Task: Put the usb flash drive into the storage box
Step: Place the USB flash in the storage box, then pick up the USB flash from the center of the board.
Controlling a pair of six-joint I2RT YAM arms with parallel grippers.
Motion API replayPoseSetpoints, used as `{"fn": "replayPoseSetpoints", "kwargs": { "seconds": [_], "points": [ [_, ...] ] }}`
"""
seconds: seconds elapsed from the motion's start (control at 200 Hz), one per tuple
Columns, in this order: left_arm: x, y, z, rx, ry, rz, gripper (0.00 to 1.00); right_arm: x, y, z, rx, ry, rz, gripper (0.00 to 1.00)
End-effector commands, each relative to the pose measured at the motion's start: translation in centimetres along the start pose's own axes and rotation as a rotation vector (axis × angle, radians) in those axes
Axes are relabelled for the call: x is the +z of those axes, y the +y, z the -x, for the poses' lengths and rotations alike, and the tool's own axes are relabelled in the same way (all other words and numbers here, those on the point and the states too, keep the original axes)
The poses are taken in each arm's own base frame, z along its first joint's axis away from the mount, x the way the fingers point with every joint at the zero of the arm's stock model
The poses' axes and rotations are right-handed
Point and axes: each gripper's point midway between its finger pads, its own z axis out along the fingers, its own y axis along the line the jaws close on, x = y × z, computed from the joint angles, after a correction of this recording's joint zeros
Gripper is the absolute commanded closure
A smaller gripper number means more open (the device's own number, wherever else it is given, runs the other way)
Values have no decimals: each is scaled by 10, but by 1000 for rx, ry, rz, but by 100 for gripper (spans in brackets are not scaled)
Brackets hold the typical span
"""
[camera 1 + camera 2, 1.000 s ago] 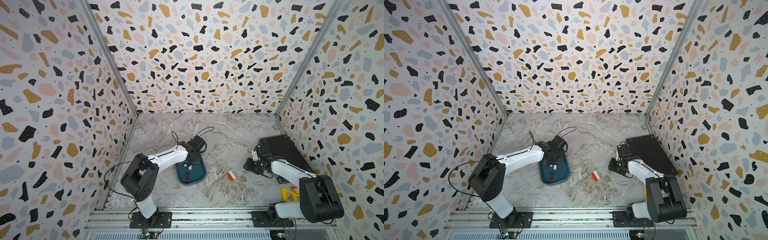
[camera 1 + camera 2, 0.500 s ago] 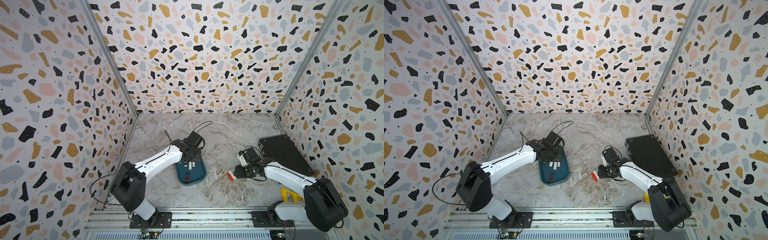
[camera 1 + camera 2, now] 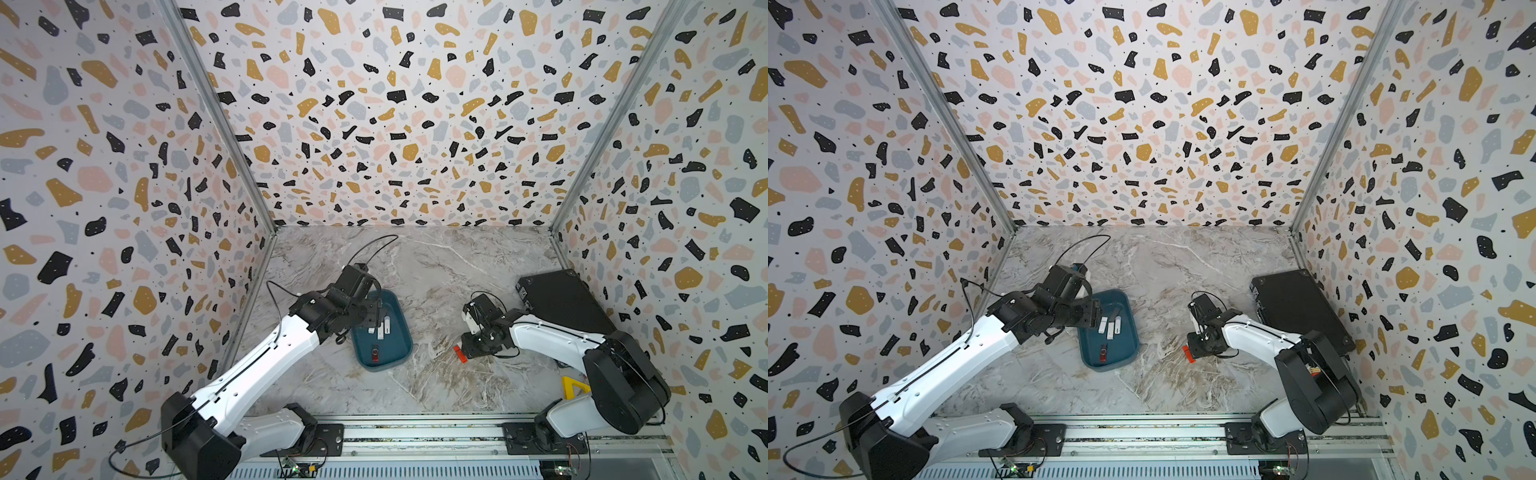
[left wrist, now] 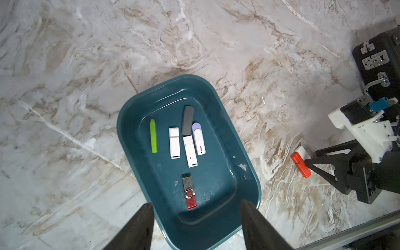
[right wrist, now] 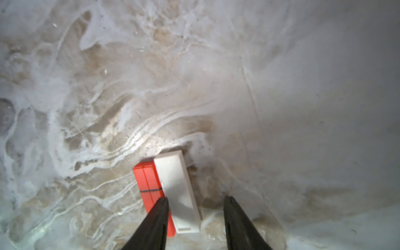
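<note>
Where terrazzo walls [image 3: 395, 124] enclose marbled tabletop [image 3: 457, 257], the storage box [image 4: 216, 168] rests.

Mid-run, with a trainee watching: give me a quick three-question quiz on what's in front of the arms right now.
1. How many flash drives lie inside the storage box?
2. True or false: the orange drive lies inside the box.
3. The left end effector is: A) open, over the box; B) shut on a drive; C) out of view.

Key: 1) six; 2) false, it lies on the table; 3) A.
</note>
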Motion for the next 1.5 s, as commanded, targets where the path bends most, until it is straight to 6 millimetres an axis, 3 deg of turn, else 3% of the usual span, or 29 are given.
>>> {"fn": "replayPoseSetpoints", "kwargs": {
  "seconds": [0.0,0.255,0.556,0.931,1.071,1.321,1.497],
  "points": [
    [-2,11,-12,23,24,16,32,-1,-12,-5,-16,30,-72,57],
    [2,16,-20,12,37,20,32,-8,-38,-7,-3,28,-224,60],
    [3,18,-21,15,36,27,32,-18,-1,7,-22,-72,-10,54],
    [5,22,-26,14,40,33,31,7,-10,-8,-37,54,-74,54],
    [5,23,-27,16,44,42,31,9,-12,-8,-55,60,-106,57],
    [1,25,-30,15,46,43,32,8,-4,3,-65,16,-90,74],
    [-9,36,-43,14,39,64,32,-18,14,24,-85,-70,-15,85]
  ]
}}
